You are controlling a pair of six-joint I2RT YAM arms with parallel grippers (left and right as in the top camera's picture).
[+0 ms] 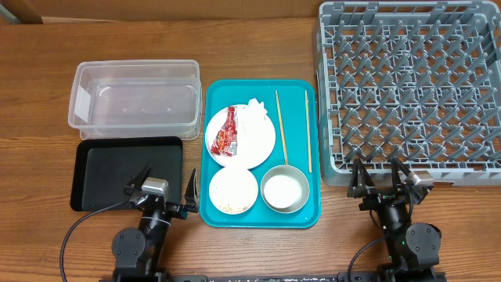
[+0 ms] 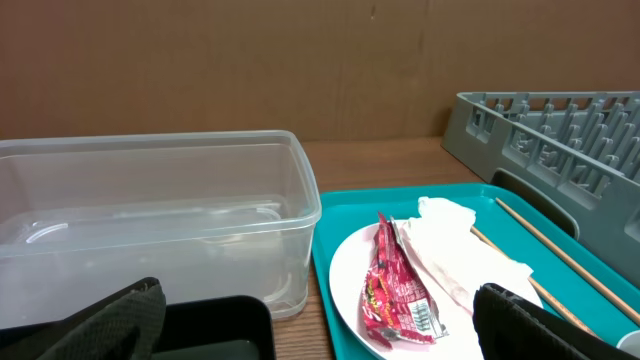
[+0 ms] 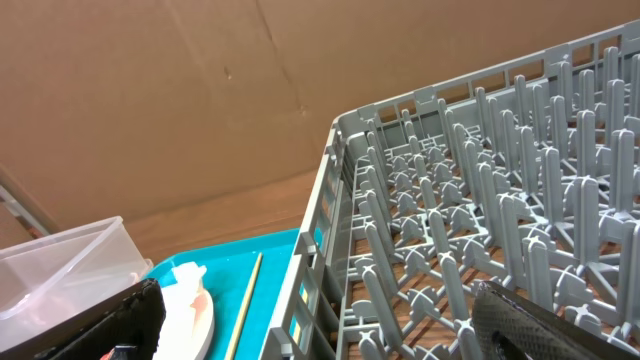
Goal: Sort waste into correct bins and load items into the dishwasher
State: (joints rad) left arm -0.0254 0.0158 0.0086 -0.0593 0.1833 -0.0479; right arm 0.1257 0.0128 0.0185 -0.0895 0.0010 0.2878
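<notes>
The left claw (image 1: 166,185) is hanging with its jaws spread fully, gripping nothing, over the near right corner of the black tray (image 1: 106,168). The right claw (image 1: 380,178) is likewise gaping wide and empty, just at the near edge of the dish rack (image 1: 322,94). Each seems to be waiting at its own station, the left by the bins and the right by the rack, so neither arm is needing to cross the other.

Moving outward from the left claw, the clear tub (image 1: 80,106) is standing behind the black tray, and both are lying empty. Between the arms, the teal tray (image 1: 296,102) is carrying everything yet to be sorted. The plate (image 1: 262,147) is sitting at its middle, bearing the red sauce packet (image 1: 228,133) and the crumpled napkin (image 1: 254,117), which are touching. The two chopsticks (image 1: 281,125) are lying roughly parallel to the right of the plate. Nearer the arms, the left bowl (image 1: 232,188) is showing a few specks, probably rice, and the right bowl (image 1: 284,190) is looking clean. No small cup is showing clearly.

The rack is standing empty on the table (image 1: 39,78), so nothing is sorted yet. The packet looks like the easiest first pick for the left claw.
</notes>
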